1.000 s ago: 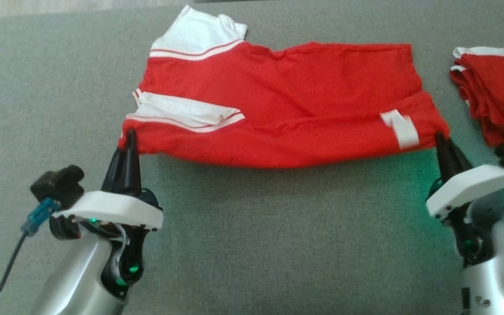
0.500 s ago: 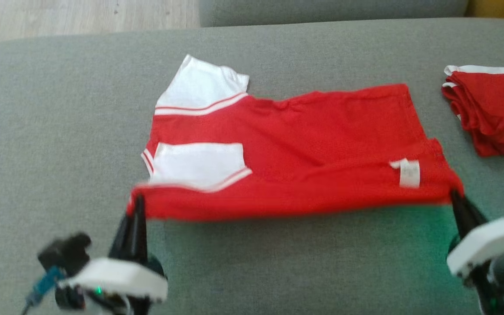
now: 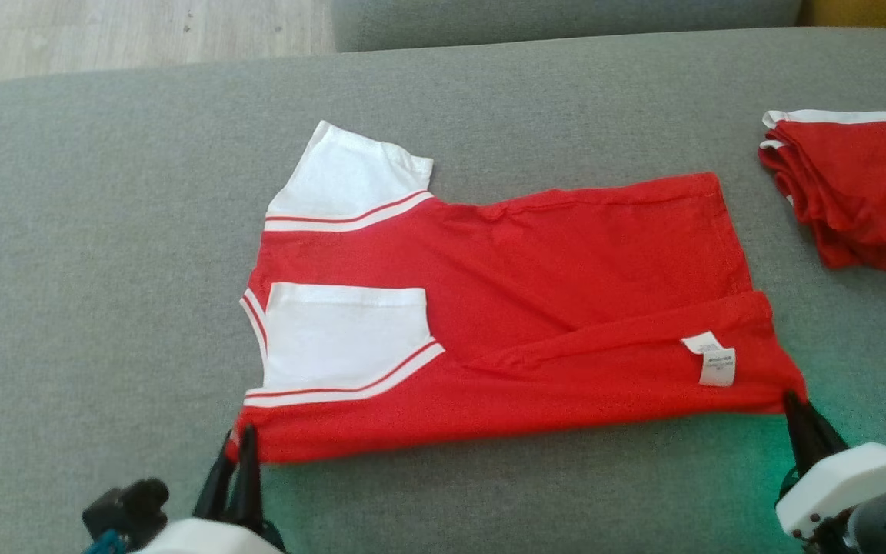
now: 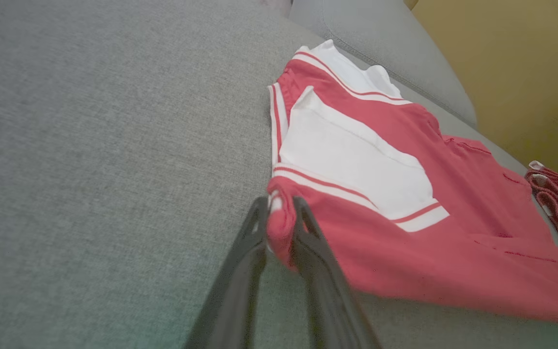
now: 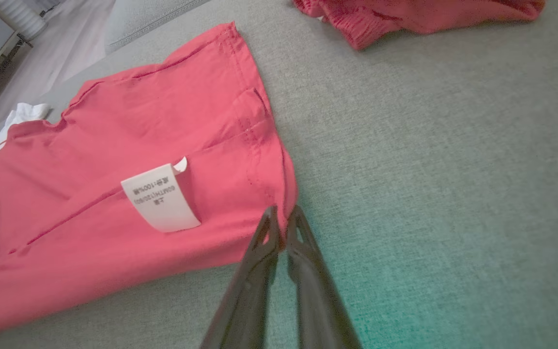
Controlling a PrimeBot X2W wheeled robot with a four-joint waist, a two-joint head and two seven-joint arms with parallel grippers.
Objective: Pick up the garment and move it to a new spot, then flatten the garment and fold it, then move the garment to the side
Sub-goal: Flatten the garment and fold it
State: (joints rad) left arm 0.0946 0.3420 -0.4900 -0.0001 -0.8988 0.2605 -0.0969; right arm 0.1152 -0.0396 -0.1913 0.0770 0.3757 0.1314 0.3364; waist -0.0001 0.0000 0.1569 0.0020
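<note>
The garment (image 3: 527, 292) is a red shirt with white sleeves, lying spread on the grey sofa seat (image 3: 104, 231) with its near part folded over and a white label (image 3: 716, 363) showing. My left gripper (image 3: 239, 437) is shut on the garment's near left corner, and red cloth is pinched between its dark fingers (image 4: 255, 242). My right gripper (image 3: 791, 402) is shut on the near right corner. In the right wrist view the garment (image 5: 114, 145) has its hem clamped at that gripper's (image 5: 284, 213) tips.
A second red garment (image 3: 851, 192), folded with white trim, lies at the far right of the seat. The sofa's backrest (image 3: 566, 15) runs along the top. A wooden floor (image 3: 143, 31) lies beyond the seat's left end. A yellow cushion (image 4: 511, 58) sits behind.
The camera has tilted, shifting the whole picture. Both grippers have drawn the garment's near edge toward me, and the folded-over part now lies wider and flatter, showing more of the white sleeve.
</note>
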